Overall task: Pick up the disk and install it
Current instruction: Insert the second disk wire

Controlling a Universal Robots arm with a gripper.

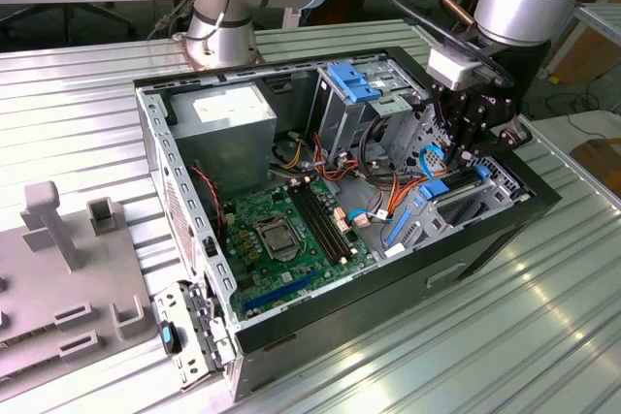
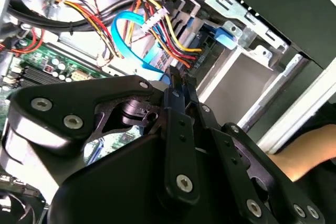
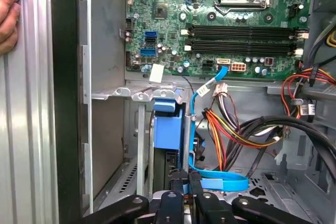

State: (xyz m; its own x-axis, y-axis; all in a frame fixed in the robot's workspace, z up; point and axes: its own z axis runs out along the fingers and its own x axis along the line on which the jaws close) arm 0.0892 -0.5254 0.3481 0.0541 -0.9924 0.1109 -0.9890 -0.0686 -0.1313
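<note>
Blue rails mark the disk [image 3: 167,132], which stands on edge in the bay at the front end of the open computer case [image 1: 485,230], beside the bay's silver sheet-metal wall [image 3: 105,51]. My gripper [image 3: 184,182] sits right at the disk's near end, its black fingers [image 3: 195,184] drawn close together around the end of the light-blue data cable, one finger on each side; I read that as pinching the cable, not the disk. In the exterior view my gripper [image 1: 464,147] hangs down into the case at that view's right, just above the blue-railed disk [image 1: 448,186]. The green motherboard [image 1: 281,230] lies well apart from it toward the middle of the case, and a light-blue data cable [image 3: 210,129] and a bundle of orange, yellow and red wires [image 3: 231,129] run just beside the disk. A person's hand [image 3: 6,19] rests on the ribbed metal tabletop [image 1: 505,336] outside the case
</note>
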